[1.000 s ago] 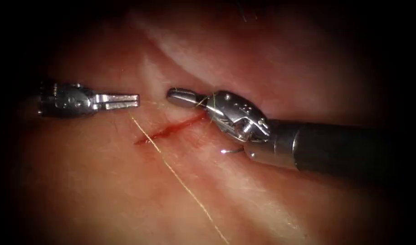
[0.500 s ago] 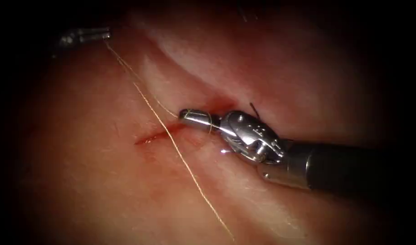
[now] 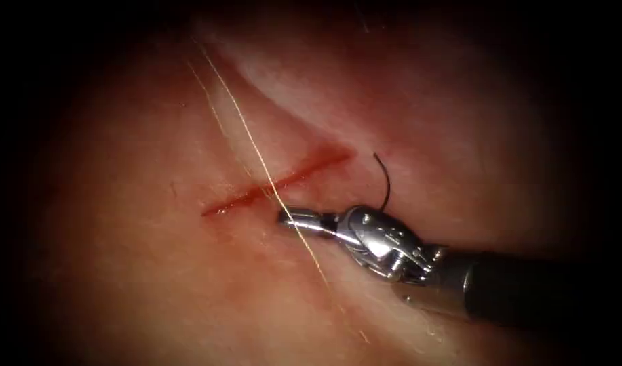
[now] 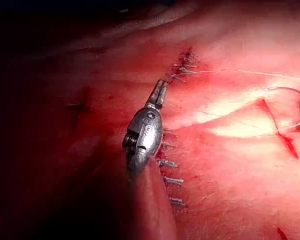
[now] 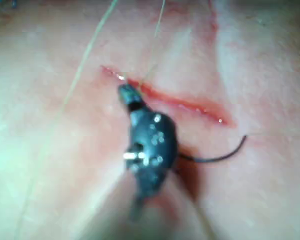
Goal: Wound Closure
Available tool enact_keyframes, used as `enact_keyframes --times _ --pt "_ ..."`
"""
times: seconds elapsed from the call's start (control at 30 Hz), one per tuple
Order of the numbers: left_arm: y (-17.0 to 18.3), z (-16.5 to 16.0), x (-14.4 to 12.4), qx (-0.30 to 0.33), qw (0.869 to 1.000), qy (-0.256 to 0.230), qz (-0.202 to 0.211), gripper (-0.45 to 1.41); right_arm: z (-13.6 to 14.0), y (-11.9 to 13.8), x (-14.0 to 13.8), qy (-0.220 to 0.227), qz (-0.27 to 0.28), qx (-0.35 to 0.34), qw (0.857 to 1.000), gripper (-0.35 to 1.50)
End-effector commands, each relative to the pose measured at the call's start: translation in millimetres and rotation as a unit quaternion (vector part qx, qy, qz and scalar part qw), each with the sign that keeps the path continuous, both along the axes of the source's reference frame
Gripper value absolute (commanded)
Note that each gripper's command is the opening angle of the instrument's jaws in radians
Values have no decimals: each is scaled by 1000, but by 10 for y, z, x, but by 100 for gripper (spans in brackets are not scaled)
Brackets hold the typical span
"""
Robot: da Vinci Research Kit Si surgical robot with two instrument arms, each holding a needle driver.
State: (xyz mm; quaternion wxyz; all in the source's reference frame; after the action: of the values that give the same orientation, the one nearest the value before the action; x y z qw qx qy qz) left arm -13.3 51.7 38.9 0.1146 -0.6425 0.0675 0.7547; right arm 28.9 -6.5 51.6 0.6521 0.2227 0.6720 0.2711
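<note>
Just fine taut thread [image 3: 256, 152], curved needle [image 3: 384, 177].

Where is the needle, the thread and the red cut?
needle [image 3: 386, 177], endoscope view, on its dark curve.
thread [image 3: 256, 150], endoscope view, on the strand above the cut.
cut [image 3: 304, 169], endoscope view, on its red line.

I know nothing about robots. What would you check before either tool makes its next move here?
1. Left tool has the thread: ok, its jaws are shut on it.
2. Right tool's hold: cannot tell; the thread crosses its tip.
3. Needle found: ok, a dark curve beside the right tool, right of the cut.
4. Needle in the tissue or free: cannot tell.
5. Thread run: ok, a straight line across the cut.
6. Cut closed: not ok, open, with red fluid along it.
</note>
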Motion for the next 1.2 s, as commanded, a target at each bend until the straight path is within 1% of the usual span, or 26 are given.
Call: enact_keyframes --times 0.03,0.13,0.17,0.27,0.47,0.57,0.7,0.9,0.93,1.0,1.03,1.17,1.2 --pt "10 6 -4 -1 1000 1 -1 -45 2 -6 7 2 -3 -1 1000 -35" --pt "25 7 -3 -2 1000 5 -4 -45 2 -12 7 2 -5 0 1000 -35" --pt "25 7 -3 -2 1000 5 -4 -45 2 -12 7 2 -5 0 1000 -35" --pt "49 11 4 -2 1000 9 -11 -45 2 -21 5 5 -13 0 1000 -35" --pt "65 23 14 -3 1000 16 -17 -45 -3 -27 3 12 -23 -1 1000 -35" --pt "81 32 19 -3 999 23 -24 -45 -5 -34 3 17 -30 -3 999 -35" --pt "88 36 19 -3 999 27 -27 -45 -6 -38 4 18 -32 -1 999 -35" --pt "103 46 20 -5 999 35 -32 -45 -9 -50 0 21 -40 2 999 -35" --pt "108 49 21 -6 999 37 -33 -45 -10 -55 -4 21 -45 3 999 -35" --pt "110 51 21 -6 999 38 -33 -45 -10 -57 -6 19 -46 3 999 -35" --pt "113 57 22 -8 999 40 -35 -45 -10 -65 -12 18 -54 13 998 -35" --pt "113 63 22 -12 998 42 -37 -45 -8 -79 -20 15 -67 14 998 -35" --pt "113 63 22 -12 998 42 -37 -45 -8 -79 -20 15 -67 14 998 -35"
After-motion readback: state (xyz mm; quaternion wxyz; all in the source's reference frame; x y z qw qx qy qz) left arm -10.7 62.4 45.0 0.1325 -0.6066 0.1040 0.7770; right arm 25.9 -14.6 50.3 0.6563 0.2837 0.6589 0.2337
